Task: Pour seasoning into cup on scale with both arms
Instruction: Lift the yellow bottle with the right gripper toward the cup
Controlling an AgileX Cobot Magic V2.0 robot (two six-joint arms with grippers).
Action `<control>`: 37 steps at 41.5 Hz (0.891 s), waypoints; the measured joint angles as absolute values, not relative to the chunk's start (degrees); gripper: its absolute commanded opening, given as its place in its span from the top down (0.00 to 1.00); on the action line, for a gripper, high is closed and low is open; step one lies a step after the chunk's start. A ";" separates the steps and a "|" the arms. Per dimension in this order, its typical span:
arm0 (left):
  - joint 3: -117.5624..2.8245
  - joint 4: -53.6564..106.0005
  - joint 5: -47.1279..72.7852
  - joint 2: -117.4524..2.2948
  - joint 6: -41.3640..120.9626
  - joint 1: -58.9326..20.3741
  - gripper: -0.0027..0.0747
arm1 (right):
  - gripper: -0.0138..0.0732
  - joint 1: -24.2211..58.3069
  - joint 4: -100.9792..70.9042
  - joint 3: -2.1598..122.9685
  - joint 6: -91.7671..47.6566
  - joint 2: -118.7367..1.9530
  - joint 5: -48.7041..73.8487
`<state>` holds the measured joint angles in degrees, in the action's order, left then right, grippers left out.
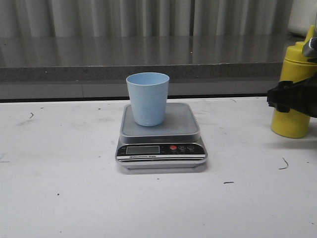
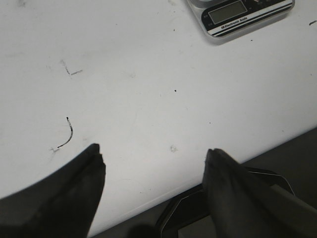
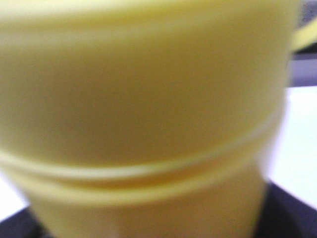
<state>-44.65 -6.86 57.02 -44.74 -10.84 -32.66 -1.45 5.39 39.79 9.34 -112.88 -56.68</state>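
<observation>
The cup (image 1: 147,98) stands on the scale (image 1: 161,144) mid-worktop (image 1: 64,193). The right end effector (image 1: 292,96) clasps the seasoning (image 1: 294,84) standing at the right edge; the left end effector (image 2: 153,163) hangs spread wide above bare worktop.

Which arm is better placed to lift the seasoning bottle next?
The right. Its claw is already around the seasoning bottle, which fills the right wrist view. The left claw hangs open over bare table, short of the scale.

Left gripper (image 2: 154,163) fingers (image 2: 89,173) spread wide, right gripper (image 1: 293,96) state unclear.
</observation>
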 measured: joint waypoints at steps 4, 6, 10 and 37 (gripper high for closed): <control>-44.65 -6.86 57.02 -44.74 -10.84 -32.66 0.41 | 0.45 -1.45 5.39 39.79 9.34 -112.88 -56.78; -44.65 -6.86 57.02 -44.74 -10.84 -32.66 0.41 | 0.45 -1.45 5.64 39.79 9.34 -112.88 -56.78; -44.65 -6.86 56.92 -44.74 -10.84 -32.66 0.41 | 0.45 -1.45 6.45 39.79 9.21 -112.88 -56.78; -44.65 -6.86 56.92 -44.74 -10.84 -32.66 0.41 | 0.45 6.56 26.48 46.73 5.64 -90.36 -17.80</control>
